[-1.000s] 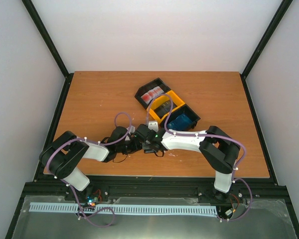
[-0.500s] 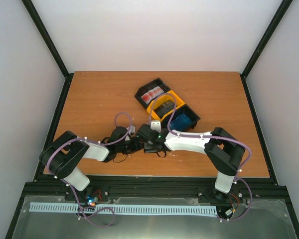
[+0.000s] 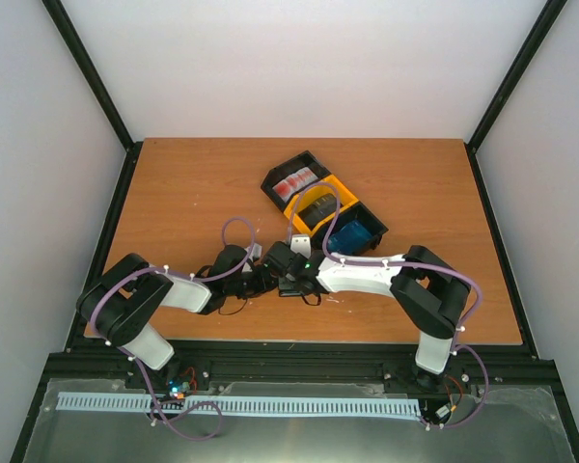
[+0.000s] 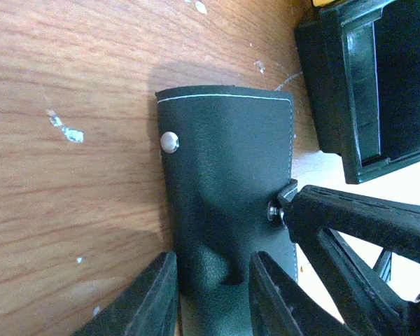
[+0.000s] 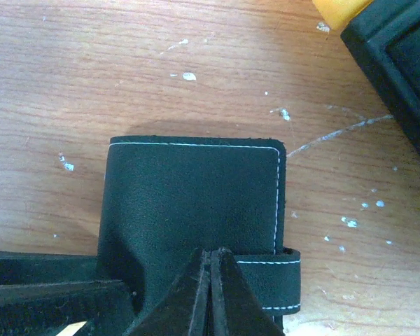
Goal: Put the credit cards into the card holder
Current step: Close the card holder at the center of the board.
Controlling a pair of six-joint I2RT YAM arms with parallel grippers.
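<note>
The black card holder (image 4: pixel 224 161) lies closed on the wooden table. My left gripper (image 4: pixel 213 301) is shut on its near end, a finger (image 4: pixel 150 301) on each side and the leather creased between them. My right gripper (image 5: pixel 211 253) is shut, its tips resting on the card holder (image 5: pixel 189 196) beside the clasp tab (image 5: pixel 283 280), which sticks out past the edge. In the top view both grippers (image 3: pixel 268 278) meet and cover the holder. The credit cards sit in the bins: red-and-white (image 3: pixel 294 181), dark (image 3: pixel 317 206), blue (image 3: pixel 350 234).
The joined black-yellow-black bins (image 3: pixel 340 186) stand just beyond the grippers, slanting toward the back left. A black bin wall (image 4: pixel 364 91) is close to the holder's far corner, and shows at the right wrist view's top right (image 5: pixel 399 63). The table's near edge lies just behind the wrists.
My right wrist has shifted a little left and toward the near edge, settling onto the card holder. The left arm and the bins have not moved.
</note>
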